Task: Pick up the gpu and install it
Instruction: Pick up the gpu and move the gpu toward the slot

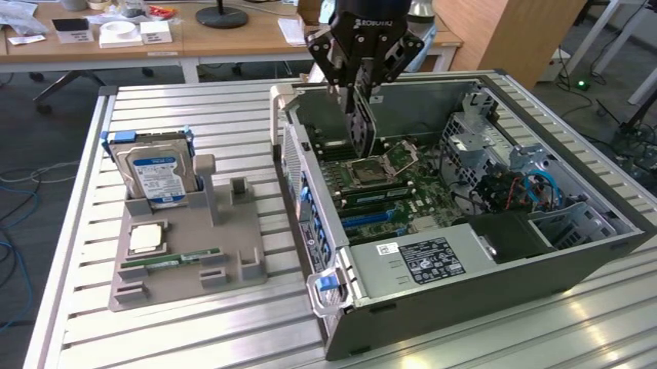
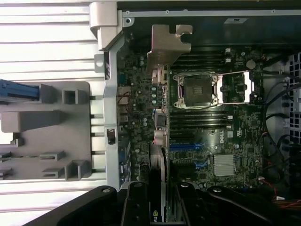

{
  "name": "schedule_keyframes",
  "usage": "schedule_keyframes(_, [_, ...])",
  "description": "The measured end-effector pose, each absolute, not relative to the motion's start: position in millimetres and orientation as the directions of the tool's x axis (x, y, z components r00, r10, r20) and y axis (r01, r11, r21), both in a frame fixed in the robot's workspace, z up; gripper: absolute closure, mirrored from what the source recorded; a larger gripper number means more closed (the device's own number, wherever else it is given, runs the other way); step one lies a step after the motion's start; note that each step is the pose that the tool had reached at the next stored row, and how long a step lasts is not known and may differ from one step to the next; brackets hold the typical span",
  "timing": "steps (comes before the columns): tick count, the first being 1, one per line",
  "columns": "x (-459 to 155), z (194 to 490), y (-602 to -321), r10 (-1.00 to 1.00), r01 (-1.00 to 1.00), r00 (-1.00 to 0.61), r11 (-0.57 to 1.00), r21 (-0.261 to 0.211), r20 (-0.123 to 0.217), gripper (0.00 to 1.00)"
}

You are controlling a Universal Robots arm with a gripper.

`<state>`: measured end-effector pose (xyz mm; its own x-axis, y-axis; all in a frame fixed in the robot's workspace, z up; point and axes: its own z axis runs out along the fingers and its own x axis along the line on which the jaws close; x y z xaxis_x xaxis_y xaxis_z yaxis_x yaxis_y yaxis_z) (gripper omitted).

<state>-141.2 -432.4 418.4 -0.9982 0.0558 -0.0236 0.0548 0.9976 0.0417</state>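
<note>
gpu (image 1: 361, 134) in hand (image 1: 361, 91), slatted table (image 1: 205, 330), office desks (image 1: 261, 38)

I read "DELL" on the motherboard (image 2: 216, 137); lettering on the claw (image 1: 358, 104) looks like "ROBOTIQ". The hard drive (image 1: 159, 177) label's print is too small.

The gripper (image 2: 160, 193) hides the gpu (image 2: 167, 47) at its held end (seen edge-on); the arm (image 1: 370, 11) is cut off at the exterior view's top.

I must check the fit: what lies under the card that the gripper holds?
Under the card, held by the gripper, lies the motherboard, its empty processor socket alongside. The strip of board directly beneath is covered by the card.
</note>
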Motion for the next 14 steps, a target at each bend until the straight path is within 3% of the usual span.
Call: schedule_keyframes(14, [-97.3,418.4,-429.7,0.056,0.055,-0.998,0.998,0.043,-0.024,0.74])
